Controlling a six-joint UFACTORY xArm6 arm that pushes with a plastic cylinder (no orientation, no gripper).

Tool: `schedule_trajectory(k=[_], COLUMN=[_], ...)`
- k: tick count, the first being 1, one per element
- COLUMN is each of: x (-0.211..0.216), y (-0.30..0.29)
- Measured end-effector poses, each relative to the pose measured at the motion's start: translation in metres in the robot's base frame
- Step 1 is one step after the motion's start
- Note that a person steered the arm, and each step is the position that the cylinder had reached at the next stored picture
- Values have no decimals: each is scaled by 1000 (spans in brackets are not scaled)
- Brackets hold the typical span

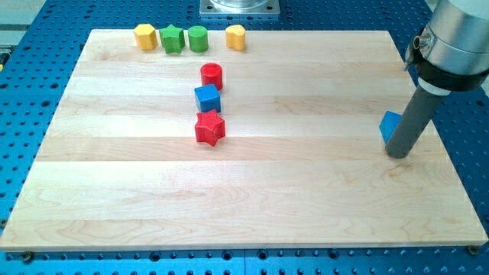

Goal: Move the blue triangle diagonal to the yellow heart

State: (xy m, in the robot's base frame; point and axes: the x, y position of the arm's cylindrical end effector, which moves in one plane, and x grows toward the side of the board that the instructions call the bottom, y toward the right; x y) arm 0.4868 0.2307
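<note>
1. While the wooden board [244, 206] lay broad across the blue perforated table [30, 99], the arm's grey housing [454, 38] stood over the board's right edge, and the dark rod ran down from it to my tip [397, 155].
2. Since the arm carries no claw, only that rod, there was nothing to open or clench; my tip simply rested on the board, touching the blue triangle [390, 126] on its right side and hiding part of it.
3. Taking the blue triangle as the landmark: it sat near the board's right edge, about mid-height, and the yellow heart [236, 37] lay well apart from it, far up and to the view's left.
4. My tip therefore stood on the side of the triangle away from the heart, slightly below it, so I judged a push up and leftward to be the line that counts.
5. Left of the triangle, a column of red cylinder [212, 76], blue cube [207, 98] and red star [209, 127] stood clear of that diagonal line.
6. Left of the heart, along the top edge, sat a green cylinder [198, 38], a green star [173, 38] and a yellow hexagon [145, 36].
</note>
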Motion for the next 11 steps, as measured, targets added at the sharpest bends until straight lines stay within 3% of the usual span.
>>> schedule_trajectory(k=[1,2,3,4,6,8,10,11], x=[11,-38,-35,16,1,-60,-61,-61], y=[7,-16,-1,-40,84,69,7,7])
